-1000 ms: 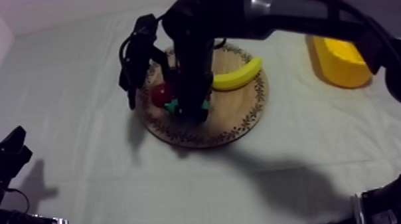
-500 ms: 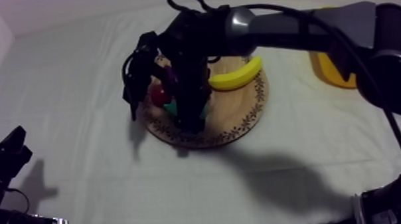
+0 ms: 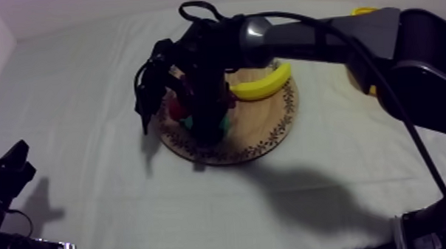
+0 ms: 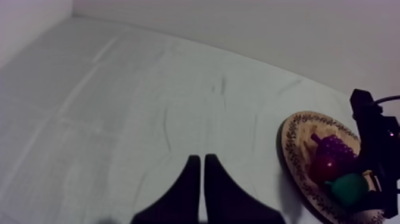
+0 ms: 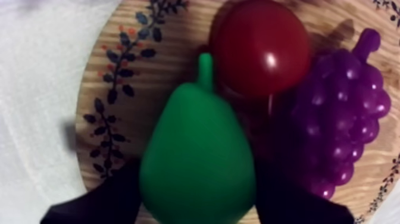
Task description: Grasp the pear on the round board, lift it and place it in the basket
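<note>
Pear (image 5: 196,155) lies on the board (image 5: 119,65), right jaws apart astride it, not yet clamped. Left jaws together, well off the board. Lifting and carrying to the basket (image 3: 363,11) remain.

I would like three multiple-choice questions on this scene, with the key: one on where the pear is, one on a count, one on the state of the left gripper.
1. Where does the pear lie?
A. on the wooden board, beside the small red fruit
B. on the cloth
C. lifted in the air

2. How many toy fruits are on the board?
A. two
B. three
C. four

3. How is the left gripper?
A. wide open
B. shut on nothing
C. shut on a fruit

Key: 1 A, the right wrist view shows it on the wood; 2 C, pear, small red fruit, bunch of grapes, banana; 3 B, its fingers lie together as a narrow wedge.
</note>
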Robot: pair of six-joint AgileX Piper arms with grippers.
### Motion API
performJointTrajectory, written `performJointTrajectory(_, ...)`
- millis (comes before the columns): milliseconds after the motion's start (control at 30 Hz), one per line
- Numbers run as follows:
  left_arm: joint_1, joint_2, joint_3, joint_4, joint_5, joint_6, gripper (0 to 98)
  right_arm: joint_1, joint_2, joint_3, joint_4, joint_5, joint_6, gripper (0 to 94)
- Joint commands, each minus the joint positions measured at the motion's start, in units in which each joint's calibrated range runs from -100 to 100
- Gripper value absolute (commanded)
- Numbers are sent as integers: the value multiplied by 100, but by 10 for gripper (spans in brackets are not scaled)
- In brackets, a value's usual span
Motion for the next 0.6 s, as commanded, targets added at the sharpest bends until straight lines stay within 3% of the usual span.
performJointTrajectory(0, 1, 2, -2, -3, 0, -1, 1, -2, -36, -3, 10, -3, -8, 501)
performJointTrajectory(567, 1, 2, -2, -3, 0, -1, 1, 46, -1487, 316, 53, 288, -75, 481)
